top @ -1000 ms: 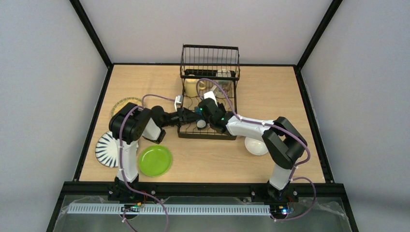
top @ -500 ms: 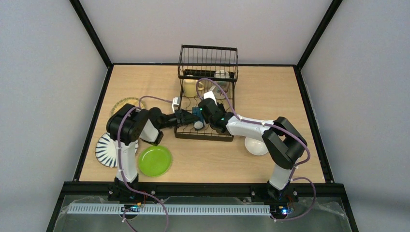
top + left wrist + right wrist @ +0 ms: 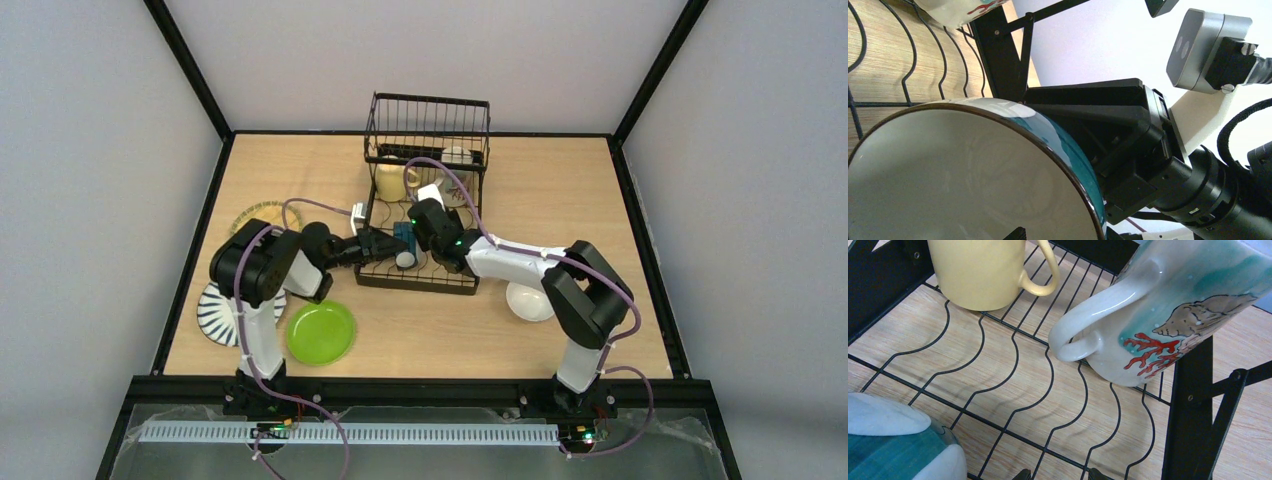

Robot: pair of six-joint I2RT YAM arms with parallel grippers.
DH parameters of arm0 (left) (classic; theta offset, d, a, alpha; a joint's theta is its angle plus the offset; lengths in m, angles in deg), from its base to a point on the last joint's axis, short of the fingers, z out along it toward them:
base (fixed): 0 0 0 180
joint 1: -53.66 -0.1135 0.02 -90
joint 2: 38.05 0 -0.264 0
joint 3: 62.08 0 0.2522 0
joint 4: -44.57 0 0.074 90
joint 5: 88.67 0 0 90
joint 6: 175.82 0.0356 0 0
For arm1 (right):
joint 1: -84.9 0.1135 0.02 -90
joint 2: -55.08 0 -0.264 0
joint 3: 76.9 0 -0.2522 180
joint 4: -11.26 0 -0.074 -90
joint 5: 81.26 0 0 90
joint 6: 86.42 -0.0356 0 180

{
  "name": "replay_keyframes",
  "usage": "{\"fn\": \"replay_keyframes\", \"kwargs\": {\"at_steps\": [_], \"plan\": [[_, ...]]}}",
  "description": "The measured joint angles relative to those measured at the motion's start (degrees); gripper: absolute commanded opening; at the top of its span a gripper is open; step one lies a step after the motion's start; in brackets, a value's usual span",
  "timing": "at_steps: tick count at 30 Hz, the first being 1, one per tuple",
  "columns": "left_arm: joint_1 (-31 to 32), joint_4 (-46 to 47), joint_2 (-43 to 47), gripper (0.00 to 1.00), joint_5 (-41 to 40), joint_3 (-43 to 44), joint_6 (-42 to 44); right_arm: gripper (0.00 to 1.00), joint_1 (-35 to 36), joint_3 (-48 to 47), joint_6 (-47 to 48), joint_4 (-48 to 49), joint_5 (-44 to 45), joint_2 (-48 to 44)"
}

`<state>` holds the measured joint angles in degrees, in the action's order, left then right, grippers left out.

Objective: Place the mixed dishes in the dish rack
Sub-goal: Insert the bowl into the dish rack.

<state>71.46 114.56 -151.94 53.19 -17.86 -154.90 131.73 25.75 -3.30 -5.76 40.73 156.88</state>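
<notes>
The black wire dish rack (image 3: pixel 430 110) stands mid-table and holds the pale yellow mug (image 3: pixel 390 180) and a seashell mug (image 3: pixel 458 160). My left gripper (image 3: pixel 390 247) is opening at the rim of the blue-outside bowl (image 3: pixel 403 246), which is on edge over the rack's near slots. The bowl's white inside (image 3: pixel 948 175) fills the left wrist view, with one fingertip (image 3: pixel 1016 234) on it. My right gripper (image 3: pixel 415 212) is open and empty just above the rack wires (image 3: pixel 1013 355), right behind the bowl (image 3: pixel 893 445). Its tips (image 3: pixel 1059 474) face the yellow mug (image 3: pixel 983 270) and the seashell mug (image 3: pixel 1168 315).
The lime green plate (image 3: pixel 320 332) and the black-striped plate (image 3: pixel 215 310) lie near the left arm's base. The tan woven plate (image 3: pixel 250 215) lies behind that arm. The white bowl (image 3: pixel 528 300) sits right of the rack, under the right arm.
The rack with its mugs has slid a little to the left. Both grippers and the blue bowl have moved left with it.
</notes>
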Motion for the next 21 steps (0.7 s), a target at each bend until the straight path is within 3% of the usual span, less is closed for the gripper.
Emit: {"fn": "replay_keyframes", "kwargs": {"at_steps": [21], "plan": [[-1.22, -15.30, 6.36, 0.87, -0.87, 1.99, 5.70, 0.64, 0.00, -0.50, -0.02, 0.02, -1.84, 0.87]]}}
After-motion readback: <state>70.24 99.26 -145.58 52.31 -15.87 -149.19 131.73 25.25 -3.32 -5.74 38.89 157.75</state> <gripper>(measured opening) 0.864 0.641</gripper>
